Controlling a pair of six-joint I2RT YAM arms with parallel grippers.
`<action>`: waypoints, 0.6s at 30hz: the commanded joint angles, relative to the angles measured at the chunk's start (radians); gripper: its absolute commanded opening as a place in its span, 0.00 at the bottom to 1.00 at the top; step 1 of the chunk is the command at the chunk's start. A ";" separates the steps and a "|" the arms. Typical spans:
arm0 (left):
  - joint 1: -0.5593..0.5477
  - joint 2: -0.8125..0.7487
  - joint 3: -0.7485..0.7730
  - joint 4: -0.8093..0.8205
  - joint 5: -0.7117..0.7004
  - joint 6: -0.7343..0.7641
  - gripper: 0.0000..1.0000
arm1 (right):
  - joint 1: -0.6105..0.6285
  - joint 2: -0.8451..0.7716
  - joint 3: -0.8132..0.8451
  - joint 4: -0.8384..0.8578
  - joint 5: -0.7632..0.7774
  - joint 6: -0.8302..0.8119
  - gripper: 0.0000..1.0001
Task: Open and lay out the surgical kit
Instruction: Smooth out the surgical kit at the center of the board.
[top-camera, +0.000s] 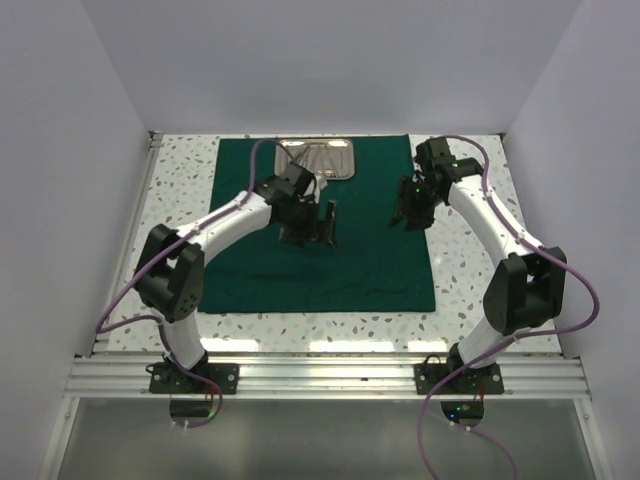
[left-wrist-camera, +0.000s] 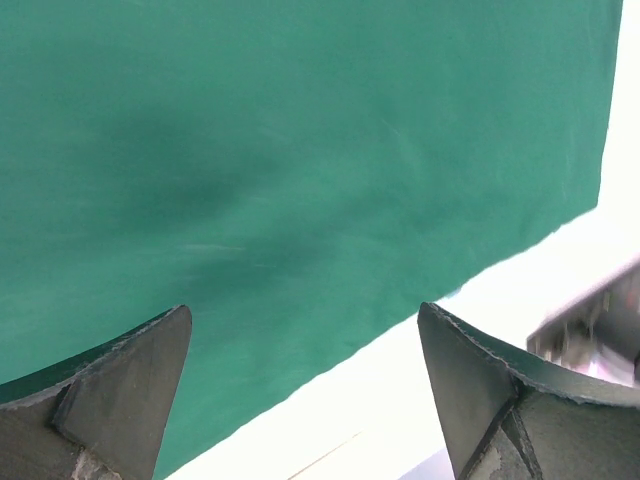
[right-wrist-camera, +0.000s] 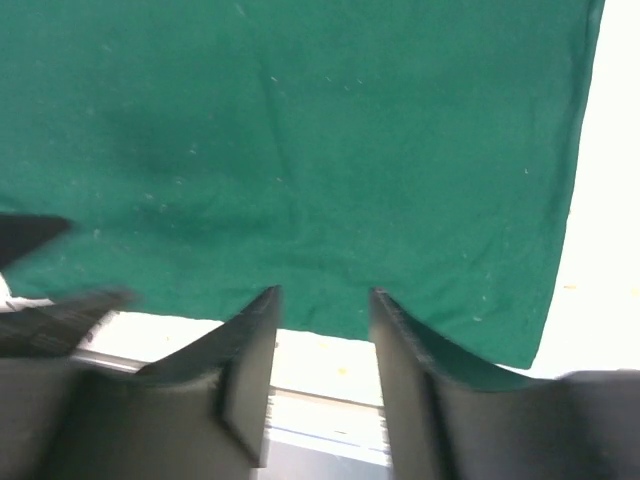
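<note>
The big green cloth (top-camera: 370, 265) lies flat under both hands. The shiny tray (top-camera: 318, 158) sits at the cloth's far edge. It is just past the left gripper (top-camera: 323, 222) and off to the left of the right gripper (top-camera: 408, 215), so the left one is nearer. The tray's long side runs left to right. The left gripper is spread wide and holds nothing. The right gripper is partly apart, with nothing in it.

Lab test cell (white walls (top-camera: 330, 60), speckled table (top-camera: 185, 170)).
</note>
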 joint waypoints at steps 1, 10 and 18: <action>-0.084 0.026 -0.039 0.131 0.098 0.008 0.99 | 0.001 -0.012 -0.025 -0.025 -0.011 -0.008 0.41; -0.101 0.108 -0.130 0.112 0.014 -0.006 0.96 | 0.003 -0.042 -0.086 -0.041 0.007 -0.023 0.22; -0.102 0.100 -0.245 0.106 0.031 0.010 0.96 | 0.001 -0.030 -0.101 -0.034 0.003 -0.018 0.20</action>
